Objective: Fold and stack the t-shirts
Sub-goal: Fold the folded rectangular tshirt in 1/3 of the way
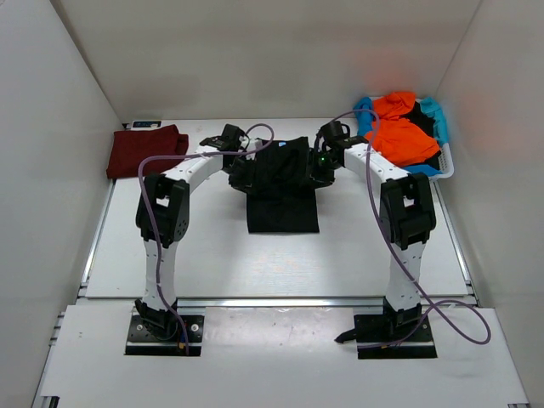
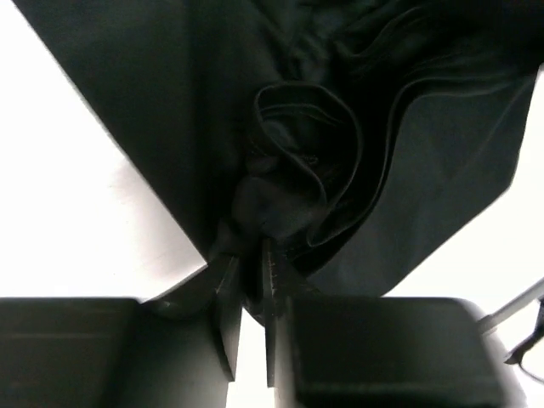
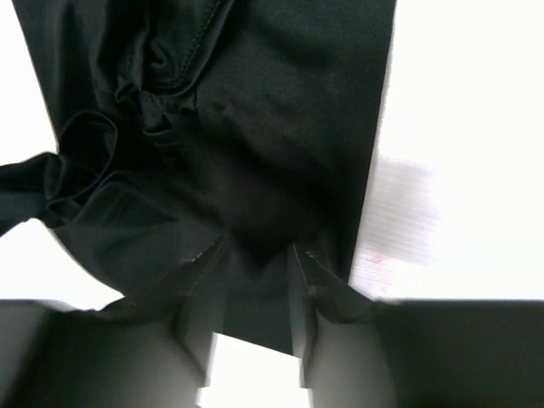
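A black t-shirt (image 1: 280,194) lies partly folded in the middle of the table, its far part bunched between my two arms. My left gripper (image 1: 240,174) is at its left upper edge. In the left wrist view the left gripper (image 2: 251,255) has its jaws a narrow gap apart, with a gathered fold of the black t-shirt (image 2: 170,102) between the tips. My right gripper (image 1: 316,174) is at the right upper edge. In the right wrist view the right gripper (image 3: 259,255) stands wider apart, and the black t-shirt (image 3: 280,102) lies loose between its fingers. A folded dark red t-shirt (image 1: 144,151) lies at the far left.
A white lattice basket (image 1: 446,166) at the far right holds a bright orange t-shirt (image 1: 399,136), a light blue one (image 1: 364,115) and some black cloth. White walls close in both sides and the back. A small dark device (image 1: 146,124) lies behind the red shirt.
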### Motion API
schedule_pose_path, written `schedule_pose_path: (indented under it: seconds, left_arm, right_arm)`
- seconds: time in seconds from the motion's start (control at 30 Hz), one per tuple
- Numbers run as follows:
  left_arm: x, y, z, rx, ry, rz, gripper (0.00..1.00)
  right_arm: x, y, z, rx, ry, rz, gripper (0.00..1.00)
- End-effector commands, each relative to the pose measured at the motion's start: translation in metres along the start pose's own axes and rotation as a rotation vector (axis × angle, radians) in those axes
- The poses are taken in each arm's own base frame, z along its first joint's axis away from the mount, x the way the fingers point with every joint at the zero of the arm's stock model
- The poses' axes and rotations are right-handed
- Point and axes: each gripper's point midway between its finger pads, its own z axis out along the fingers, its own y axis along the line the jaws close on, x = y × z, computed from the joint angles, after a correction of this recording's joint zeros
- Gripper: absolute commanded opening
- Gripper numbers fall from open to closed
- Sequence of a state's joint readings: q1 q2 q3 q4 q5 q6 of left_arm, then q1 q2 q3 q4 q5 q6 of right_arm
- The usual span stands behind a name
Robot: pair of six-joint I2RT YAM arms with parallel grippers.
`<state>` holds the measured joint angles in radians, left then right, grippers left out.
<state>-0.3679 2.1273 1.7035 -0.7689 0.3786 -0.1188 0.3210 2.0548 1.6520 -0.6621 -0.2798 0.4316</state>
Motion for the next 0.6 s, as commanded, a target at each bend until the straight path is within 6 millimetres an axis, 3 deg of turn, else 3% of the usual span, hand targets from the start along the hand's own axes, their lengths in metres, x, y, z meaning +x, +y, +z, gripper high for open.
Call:
schedule_pose_path:
  seconds: [0.0,0.1,0.13,0.17,0.2,0.27,0.3,0.37,0.4,0.47,0.53,0.57]
  left_arm:
    - [-0.026,0.012,-0.012,-0.066,-0.08,0.035,0.27]
    - [-0.041,0.024,-0.026,-0.094,-0.127,0.013,0.5]
    - [-0.046,0.02,-0.031,-0.077,-0.142,0.013,0.82]
    - [-0.059,0.022,-0.042,-0.084,-0.184,0.014,0.98]
    - [-0.07,0.021,-0.053,-0.086,-0.222,0.015,0.99]
    - [-0.09,0.018,-0.077,-0.092,-0.298,0.032,0.99]
    - [-0.091,0.018,-0.087,-0.099,-0.317,0.04,0.99]
    - [-0.081,0.014,-0.093,-0.053,-0.308,0.063,0.98]
    - [-0.065,0.012,-0.091,-0.044,-0.276,0.07,0.99]
    - [-0.027,0.008,-0.076,-0.026,-0.173,0.098,0.99]
    - [0.021,0.001,-0.056,0.012,-0.056,0.094,0.94]
    - [0.032,-0.006,-0.054,0.045,-0.036,0.081,0.95]
  right_arm:
    - [-0.026,0.01,-0.009,-0.066,-0.063,-0.026,0.41]
    - [-0.044,0.007,-0.017,-0.059,-0.104,-0.032,0.48]
    - [-0.047,0.003,-0.019,-0.041,-0.108,-0.035,0.49]
    - [-0.045,0.002,-0.025,-0.032,-0.108,-0.035,0.51]
    - [-0.049,0.003,-0.034,-0.025,-0.134,-0.036,0.52]
    - [-0.031,-0.005,-0.035,-0.022,-0.115,-0.029,0.54]
    - [-0.033,-0.001,-0.048,-0.054,-0.147,-0.024,0.55]
    - [0.009,-0.015,-0.04,-0.062,-0.083,0.022,0.57]
    - [0.008,-0.008,-0.05,-0.093,-0.119,0.012,0.57]
    - [0.041,-0.012,-0.047,-0.094,-0.085,0.022,0.59]
    - [0.056,-0.009,-0.047,-0.106,-0.079,0.019,0.61]
    - [0.069,-0.01,-0.041,-0.105,-0.051,0.026,0.61]
